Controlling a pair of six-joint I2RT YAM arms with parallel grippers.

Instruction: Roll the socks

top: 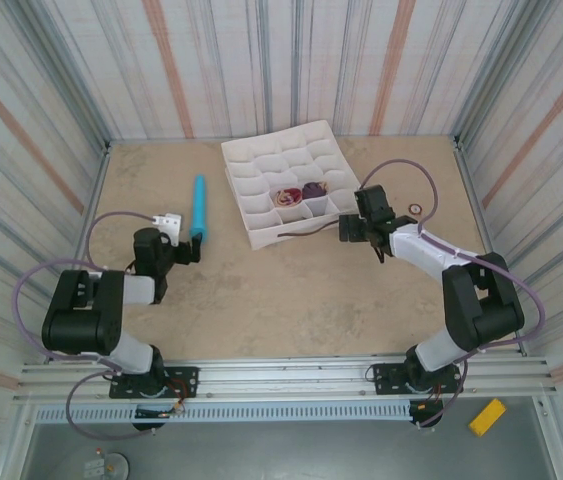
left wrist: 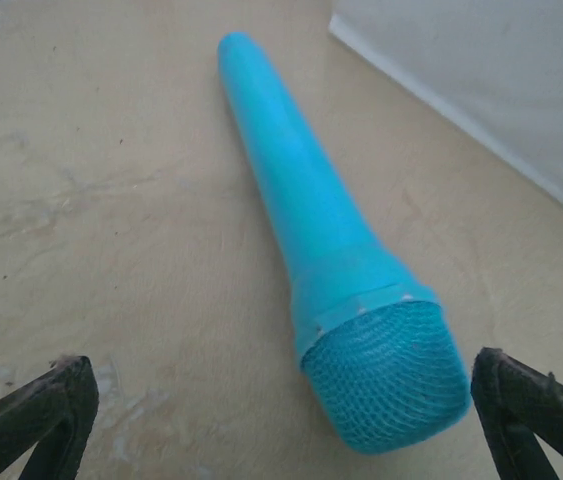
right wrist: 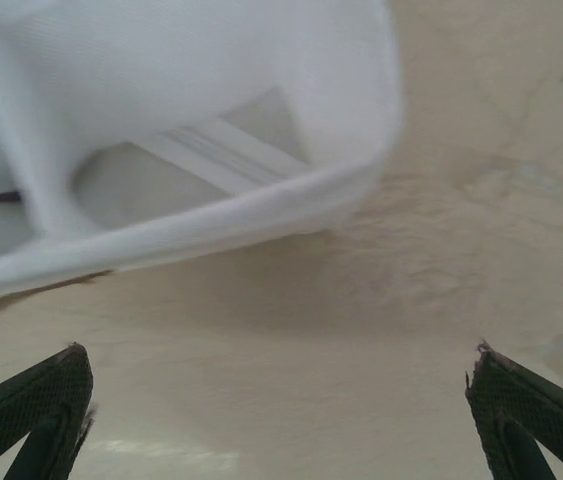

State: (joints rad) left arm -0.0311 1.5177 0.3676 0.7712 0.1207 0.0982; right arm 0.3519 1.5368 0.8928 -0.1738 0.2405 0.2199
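Two socks (top: 287,196) in adjacent tray (top: 269,237) cells, L gripper (left wrist: 281,412) released by blue mic (left wrist: 306,205), R gripper (right wrist: 281,405) released by tray corner

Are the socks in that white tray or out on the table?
In the tray: the beige sock and purple sock sit in neighbouring compartments.

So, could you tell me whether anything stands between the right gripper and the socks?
Yes. The socks lie in two adjoining compartments of the white tray. The right gripper, open, sits low beside its near right corner, so the tray's outer wall and dividers lie between them; reaching over from above looks unobstructed.
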